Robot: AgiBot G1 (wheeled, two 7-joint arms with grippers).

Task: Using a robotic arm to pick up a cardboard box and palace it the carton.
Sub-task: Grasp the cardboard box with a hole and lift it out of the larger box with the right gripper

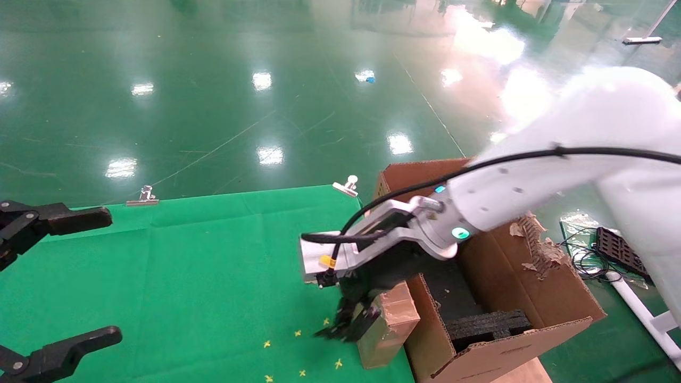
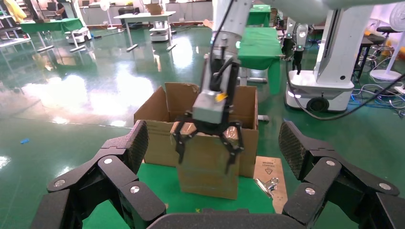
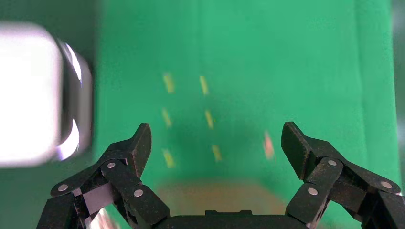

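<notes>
1. Step in hand, by the look of it: the grasp. Right end effector (image 1: 348, 322) low over the cloth just left of the cardboard box (image 1: 391, 324), fingers spread wide, not yet closed on it as far as the left wrist view shows.
2. Cardboard box standing on end at the near right edge of the green desk (image 1: 202, 276), just beside the near left wall of the carton (image 1: 532, 298), perhaps touching it; contact not clear.
3. Carton on the right of the desk, flaps up, far right flap torn and ragged, black foam blocks (image 1: 487, 324) inside toward the near end.
4. Right robotic arm (image 1: 532, 181) reaching in from the right, across and over the carton, wrist ring light lit.
5. Left end effector (image 1: 48, 287) at the left edge of the desk, well apart from the box, fingers open, holding nothing, apparently idle.
6. Yellow marks (image 1: 298, 333) on the cloth near the box; metal clips (image 1: 142, 197) along the far edge of the desk.
7. Next move, as a judgement: bring the fingers to the box, close them on it, lift straight up until it clears the carton wall, carry it right over the opening, lower it in beside the foam.
8. Risk: glossy tape likely slippery; tall narrow box easy to tip against the carton if the fingers close off-centre.
</notes>
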